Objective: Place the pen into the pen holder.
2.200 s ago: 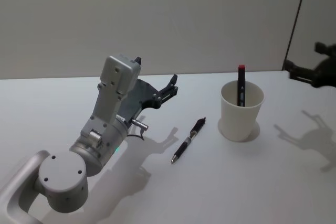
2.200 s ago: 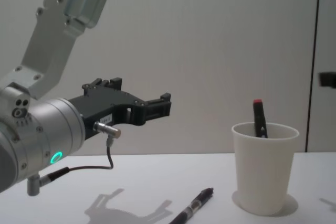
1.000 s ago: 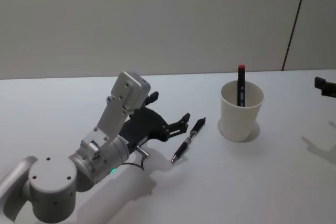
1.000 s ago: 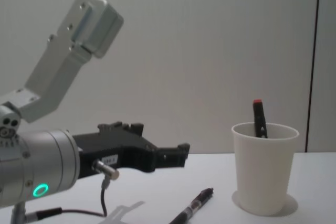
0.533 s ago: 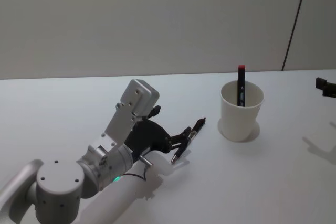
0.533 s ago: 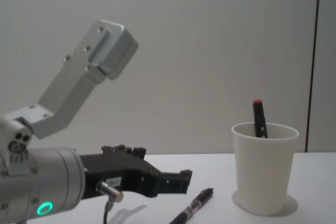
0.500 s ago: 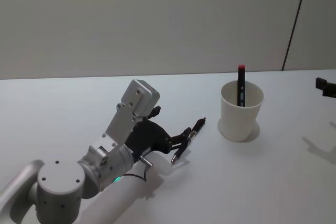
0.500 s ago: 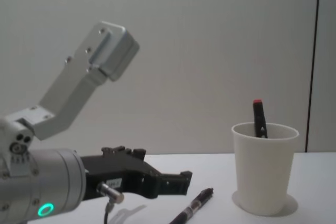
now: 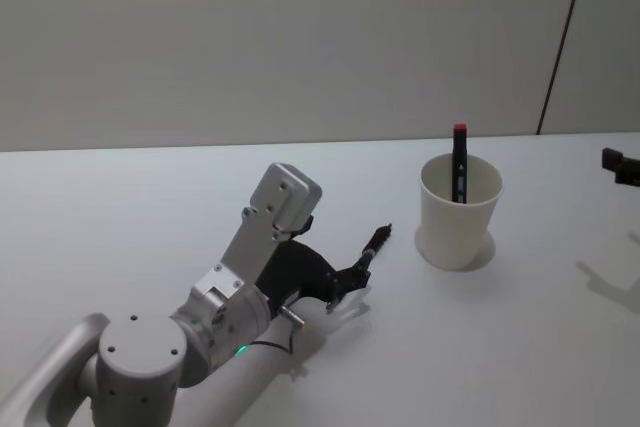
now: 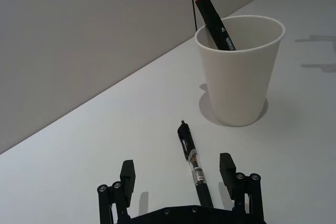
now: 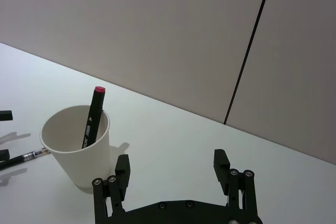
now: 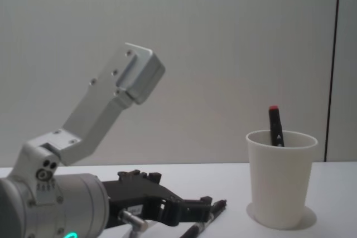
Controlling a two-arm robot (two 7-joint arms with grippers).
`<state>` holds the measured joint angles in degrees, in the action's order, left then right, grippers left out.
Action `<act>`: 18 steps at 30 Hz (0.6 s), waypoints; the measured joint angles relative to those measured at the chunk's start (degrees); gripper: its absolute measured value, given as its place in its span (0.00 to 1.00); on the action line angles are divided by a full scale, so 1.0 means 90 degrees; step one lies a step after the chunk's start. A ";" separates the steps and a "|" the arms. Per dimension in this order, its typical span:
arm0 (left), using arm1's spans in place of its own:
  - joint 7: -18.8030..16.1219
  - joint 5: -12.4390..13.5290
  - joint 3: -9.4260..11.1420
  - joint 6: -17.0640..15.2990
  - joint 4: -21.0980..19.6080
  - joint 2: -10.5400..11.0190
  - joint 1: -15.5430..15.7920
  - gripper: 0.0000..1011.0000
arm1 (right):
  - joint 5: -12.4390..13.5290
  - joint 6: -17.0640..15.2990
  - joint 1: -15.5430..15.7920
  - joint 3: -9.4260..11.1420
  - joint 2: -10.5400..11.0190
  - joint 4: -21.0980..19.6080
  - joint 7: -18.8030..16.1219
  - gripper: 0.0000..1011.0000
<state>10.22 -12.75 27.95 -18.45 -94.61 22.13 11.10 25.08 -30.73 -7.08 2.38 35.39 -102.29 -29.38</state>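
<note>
We are at the grasp: our left gripper (image 10: 177,167) sits low over the desk (image 10: 94,145), its fingers (image 10: 127,170) spread wide and empty, straddling the pen (image 10: 190,150), which lies flat near the pen holder (image 10: 239,77). Next we should close on the barrel, then lift. Our right gripper (image 11: 170,163) hangs parked to the right, open and empty.

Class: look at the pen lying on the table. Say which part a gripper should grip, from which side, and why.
Grip the pen at mid-barrel, coming down from above with fingers across it. It lies flat on the table, slim and straight, so its long sides are the faces to pinch. The open left gripper straddles it.
</note>
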 joint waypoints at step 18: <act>-0.0134 0.0056 0.0132 -0.0158 0.0164 -0.0288 0.0044 0.99 | 0.0001 -0.0002 0.0002 0.0000 0.0003 0.0000 0.0001 0.99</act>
<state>9.01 -12.25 29.13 -19.88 -93.13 19.53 11.50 25.08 -30.75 -7.07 2.39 35.43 -102.28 -29.38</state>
